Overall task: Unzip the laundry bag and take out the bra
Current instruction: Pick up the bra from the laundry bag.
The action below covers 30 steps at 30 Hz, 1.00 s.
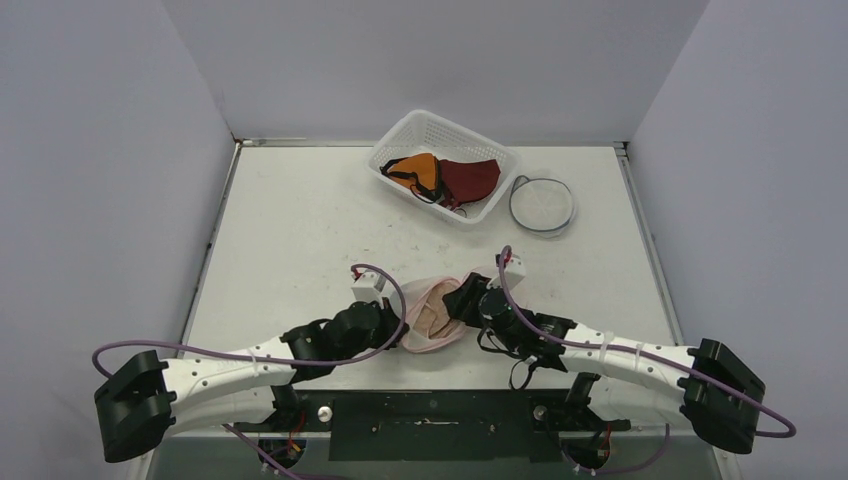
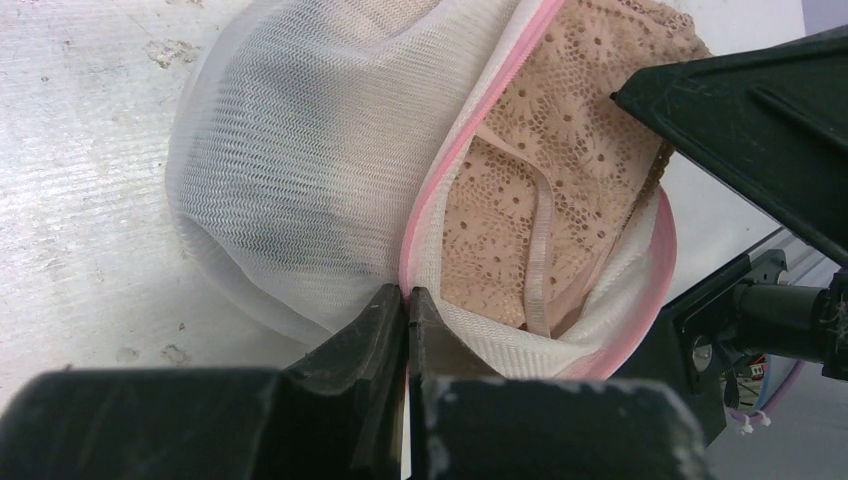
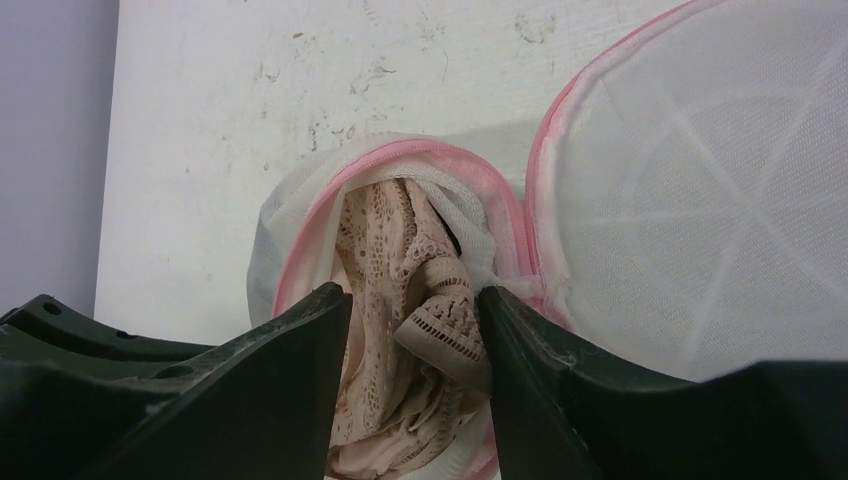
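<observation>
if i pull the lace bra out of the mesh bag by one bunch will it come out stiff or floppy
Probably floppy: the lace bra lies crumpled in folds inside the open mesh laundry bag. Likely light, being thin, holey lace. Its straps may snag on the pink zipper edge.

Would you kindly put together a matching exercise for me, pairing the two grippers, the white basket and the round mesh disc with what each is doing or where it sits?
Things:
1. left gripper
2. right gripper
3. white basket
4. round mesh disc

States:
A. holds orange and dark red garments
B. pinched shut on the pink edge of the laundry bag
C. lies flat, right of the basket
D. jaws apart around the lace bra

Pairs: 1-B, 2-D, 3-A, 4-C.
</observation>
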Motion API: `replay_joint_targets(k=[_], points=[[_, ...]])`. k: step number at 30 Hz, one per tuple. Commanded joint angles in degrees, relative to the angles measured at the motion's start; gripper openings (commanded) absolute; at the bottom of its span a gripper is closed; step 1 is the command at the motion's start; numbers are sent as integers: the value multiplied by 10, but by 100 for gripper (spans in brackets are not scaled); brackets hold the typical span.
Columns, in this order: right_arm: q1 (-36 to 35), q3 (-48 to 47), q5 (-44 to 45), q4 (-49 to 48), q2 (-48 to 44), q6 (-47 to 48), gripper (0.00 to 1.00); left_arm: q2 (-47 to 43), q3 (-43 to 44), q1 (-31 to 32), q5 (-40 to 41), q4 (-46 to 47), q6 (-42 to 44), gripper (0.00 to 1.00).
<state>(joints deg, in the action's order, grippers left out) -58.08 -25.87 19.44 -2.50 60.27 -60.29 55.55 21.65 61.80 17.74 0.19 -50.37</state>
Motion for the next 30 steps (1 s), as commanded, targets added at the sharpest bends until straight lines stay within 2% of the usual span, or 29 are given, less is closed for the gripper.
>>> replay_joint_targets(k=[1, 6, 9, 13, 16, 19, 22, 25, 30], points=[[-8, -37, 19, -14, 19, 18, 50, -16, 8, 2, -6, 18, 3, 0], [-17, -60, 16, 2, 59, 32, 48, -19, 11, 2, -9, 17, 3, 0], [-24, -67, 22, 7, 71, 37, 37, -20, 11, 2, -9, 17, 2, 0], [-35, -76, 41, 14, 69, 55, 13, -30, 14, 2, -9, 5, 1, 0], [-43, -91, 33, 13, 61, 122, 7, -46, 26, 1, -4, -22, 0, 0], [-53, -113, 6, 22, 64, 199, 5, -67, 41, -1, 6, -45, 3, 0], [-78, -142, 25, 75, 78, 263, 5, -81, 63, -7, 13, -60, 15, 0], [-118, -162, 75, 105, 91, 306, 5, -76, 91, -14, 13, -72, 30, 0], [-181, -173, 159, 96, 84, 354, 5, -54, 130, -24, 11, -83, 50, 0]])
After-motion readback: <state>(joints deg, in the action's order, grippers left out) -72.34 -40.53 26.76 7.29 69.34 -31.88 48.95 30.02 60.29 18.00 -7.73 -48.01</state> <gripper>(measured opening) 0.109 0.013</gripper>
